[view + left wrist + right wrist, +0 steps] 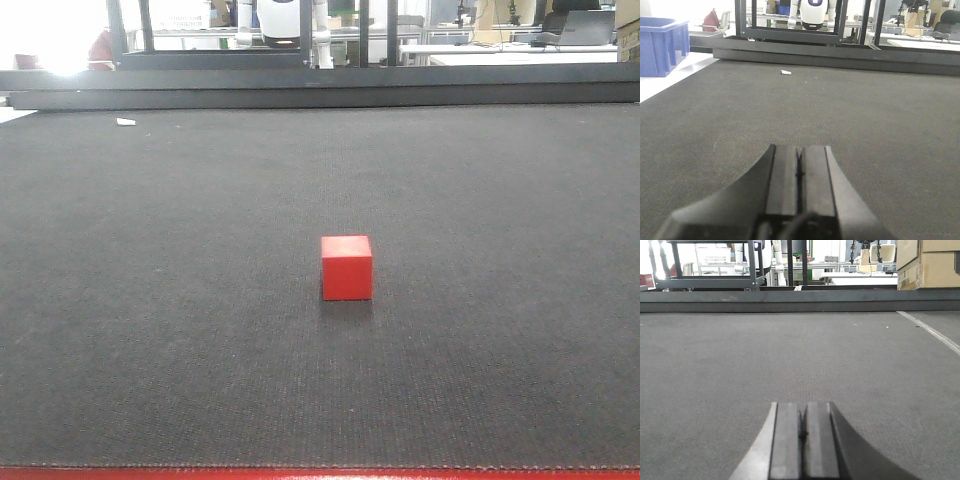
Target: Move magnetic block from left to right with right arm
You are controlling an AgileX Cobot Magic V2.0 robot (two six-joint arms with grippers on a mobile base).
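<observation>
The magnetic block (346,267), a small red cube, sits alone on the dark mat near the middle of the front view. Neither arm shows in that view. In the left wrist view my left gripper (800,148) is shut, its two black fingers pressed together with nothing between them, well above the mat. My right gripper (803,405) is likewise shut and empty in the right wrist view. The block is out of view in both wrist cameras.
A dark raised bar (320,90) runs along the mat's far edge. A small white scrap (125,122) lies at the far left. A blue bin (662,45) stands off the mat's left side. Cardboard boxes (930,262) stand at the far right. A red strip (320,474) lines the near edge.
</observation>
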